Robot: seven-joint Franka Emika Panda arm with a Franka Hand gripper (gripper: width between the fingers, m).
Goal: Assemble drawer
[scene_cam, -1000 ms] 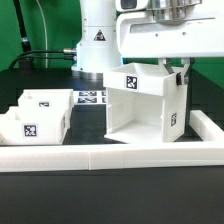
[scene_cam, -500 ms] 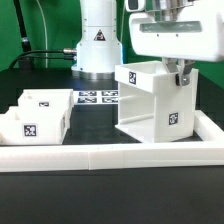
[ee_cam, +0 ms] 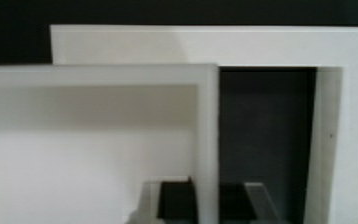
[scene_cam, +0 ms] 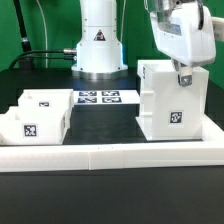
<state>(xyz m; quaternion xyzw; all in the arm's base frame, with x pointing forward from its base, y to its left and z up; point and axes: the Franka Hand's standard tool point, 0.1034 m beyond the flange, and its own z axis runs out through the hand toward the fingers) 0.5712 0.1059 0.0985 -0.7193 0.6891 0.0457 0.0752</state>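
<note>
The white drawer housing (scene_cam: 168,102) stands upright at the exterior view's right, a square tag on its near face. My gripper (scene_cam: 183,76) comes down on its top right edge and is shut on one wall. In the wrist view the housing (ee_cam: 105,130) takes up the lower left of the frame, seen from above, and my gripper (ee_cam: 217,203) has one finger on each side of a thin white wall, with the dark table top outside the housing beside it. Two small white trays (scene_cam: 35,115) with tags sit together at the exterior view's left, apart from the housing.
The marker board (scene_cam: 97,97) lies flat between the trays and the housing. A long low white border wall (scene_cam: 110,157) runs along the front and turns up the right side beside the housing. The arm's white base (scene_cam: 98,40) stands behind.
My gripper has moved toward the exterior view's right with the housing in it. The housing has slid right and turned, so its open side no longer shows. The trays have not moved.
</note>
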